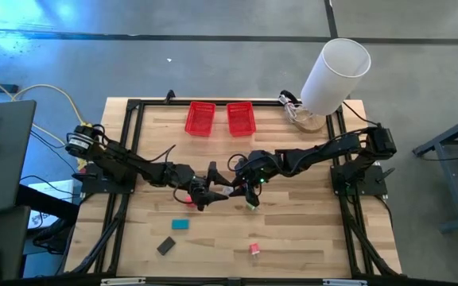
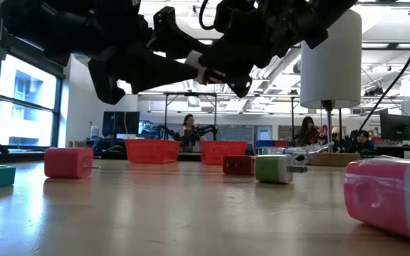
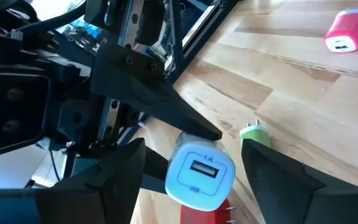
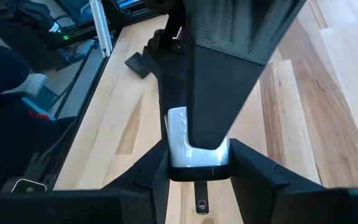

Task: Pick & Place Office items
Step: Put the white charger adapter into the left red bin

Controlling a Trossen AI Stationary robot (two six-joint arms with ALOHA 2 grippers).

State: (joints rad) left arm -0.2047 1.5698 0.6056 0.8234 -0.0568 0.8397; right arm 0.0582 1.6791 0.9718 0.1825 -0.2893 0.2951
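Note:
A silvery-white USB charger block hangs above the table's middle between my two grippers; it also shows in the right wrist view and the low view. My right gripper is shut on it. My left gripper is open, one finger on either side of the same block. On the table lie a green block, a red block, a teal block, a dark grey block and a pink block. My right gripper pinches the white block by two opposite sides between its two fingers. It comes slanting down from the table's right side. The block is lifted clear of the table, its USB face toward my left gripper.
Two red mesh baskets stand side by side at the far edge. A big white cylinder stands at the far right corner. The near half of the table holds only the scattered small blocks. People sit in the room behind.

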